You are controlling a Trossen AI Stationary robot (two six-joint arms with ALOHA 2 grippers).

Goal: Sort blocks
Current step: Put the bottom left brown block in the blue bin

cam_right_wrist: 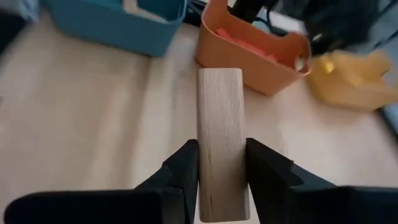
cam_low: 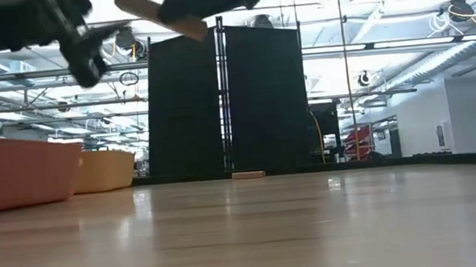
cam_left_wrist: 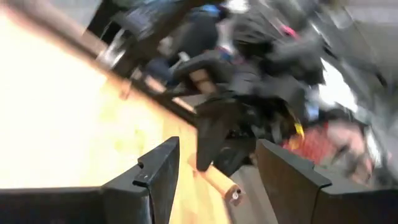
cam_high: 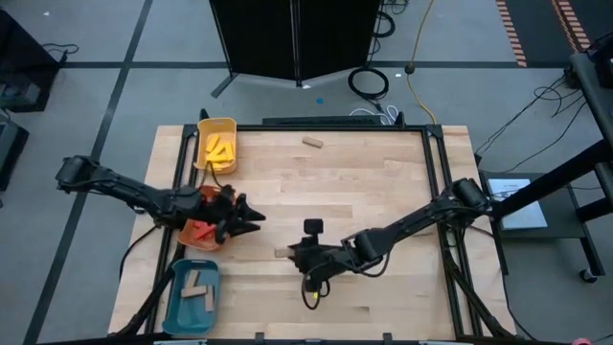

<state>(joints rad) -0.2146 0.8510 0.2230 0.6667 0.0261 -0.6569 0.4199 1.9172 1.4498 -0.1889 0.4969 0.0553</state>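
- Blocks are mostly sorted, as far as can be judged: yellow bars (cam_high: pixel 218 149) are heaped in the yellow tray (cam_high: pixel 231 125), red ones (cam_right_wrist: pixel 239 41) are seen in the orange tray (cam_right_wrist: pixel 267 74), and tan bars (cam_high: pixel 199 287) lie in the teal tray (cam_high: pixel 176 311).
- One tan block (cam_right_wrist: pixel 219 140) is clamped between the fingers (cam_right_wrist: pixel 180 171) of the right gripper (cam_high: pixel 299 255) and is carried lengthwise above the middle of the worktop (cam_high: pixel 383 192), clear of the surface in the low view.
- Its delivery is judged to be the step in hand; by colour, the teal tray is the likely destination, and that tray is seen ahead of the block in the right wrist view.
- Another tan block (cam_high: pixel 311 142) is left lying on the worktop near its far edge, well apart from all three trays; it remains to be fetched.
- No other loose block is made out on the worktop.
- The left gripper (cam_high: pixel 251 218) is held just beside the orange tray; its fingers (cam_left_wrist: pixel 155 177) are spread apart and nothing is gripped between them.
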